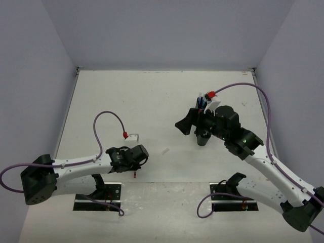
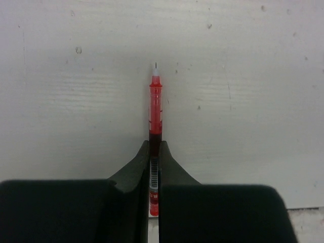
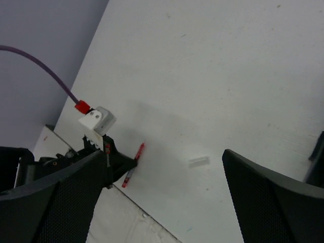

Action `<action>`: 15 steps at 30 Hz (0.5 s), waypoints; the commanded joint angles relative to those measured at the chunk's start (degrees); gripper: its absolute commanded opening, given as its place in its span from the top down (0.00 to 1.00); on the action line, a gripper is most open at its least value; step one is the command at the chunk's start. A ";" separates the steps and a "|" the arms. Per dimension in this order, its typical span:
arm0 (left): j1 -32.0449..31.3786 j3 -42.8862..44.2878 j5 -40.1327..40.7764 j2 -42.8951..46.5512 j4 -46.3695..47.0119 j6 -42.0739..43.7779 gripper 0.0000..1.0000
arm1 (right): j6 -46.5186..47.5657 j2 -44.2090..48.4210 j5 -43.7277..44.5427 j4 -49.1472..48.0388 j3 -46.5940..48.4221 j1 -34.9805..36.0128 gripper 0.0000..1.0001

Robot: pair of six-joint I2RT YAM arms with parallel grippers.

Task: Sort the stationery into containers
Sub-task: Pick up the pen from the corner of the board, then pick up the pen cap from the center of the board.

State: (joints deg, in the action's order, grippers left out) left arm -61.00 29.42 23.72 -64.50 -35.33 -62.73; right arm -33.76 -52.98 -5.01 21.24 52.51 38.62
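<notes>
Pincer on the left (image 2: 155,148) grips red pen (image 2: 155,101); right pincer (image 3: 161,169) gapes wide, empty.

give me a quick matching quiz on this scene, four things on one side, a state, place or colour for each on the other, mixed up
Things:
1. left gripper
2. right gripper
3. small pale piece
4. cable along the left arm

States, places, colours:
a. purple
b. open wide, nothing between the fingers
c. shut on the red pen
d. lying loose on the table between the two arms

Pairs: 1-c, 2-b, 3-d, 4-a
</notes>
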 commanded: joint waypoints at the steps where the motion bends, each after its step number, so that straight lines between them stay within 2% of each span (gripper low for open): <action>1: -0.70 2.83 2.30 16.96 -1.37 7.11 1.00 | -6.43 -6.87 5.58 1.72 2.28 6.34 0.06; 3: -0.70 6.58 5.40 23.25 -1.93 10.17 1.00 | -13.45 -9.78 10.64 4.01 3.20 9.01 0.13; 5: -0.70 9.62 7.12 26.74 -2.27 13.71 1.00 | -16.11 -11.64 14.01 4.01 2.49 10.65 0.20; 8: -0.70 17.19 7.41 29.82 -2.67 22.53 1.00 | -27.96 -16.86 23.32 5.58 1.24 15.36 0.20; 9: -0.67 21.50 6.01 29.49 -3.14 26.31 1.00 | -33.28 -20.93 27.73 7.54 2.00 17.00 0.19; 11: -0.66 24.80 2.62 28.38 -3.60 30.61 1.00 | -39.02 -26.15 31.45 11.83 4.08 18.77 0.18; 15: -0.70 26.41 0.82 26.38 -7.55 35.92 1.00 | -46.85 -36.68 29.14 17.59 9.56 20.01 0.18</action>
State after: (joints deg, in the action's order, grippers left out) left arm -61.57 55.00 26.47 -35.95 -37.91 -36.84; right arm -66.98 -82.58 18.72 31.13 56.79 57.56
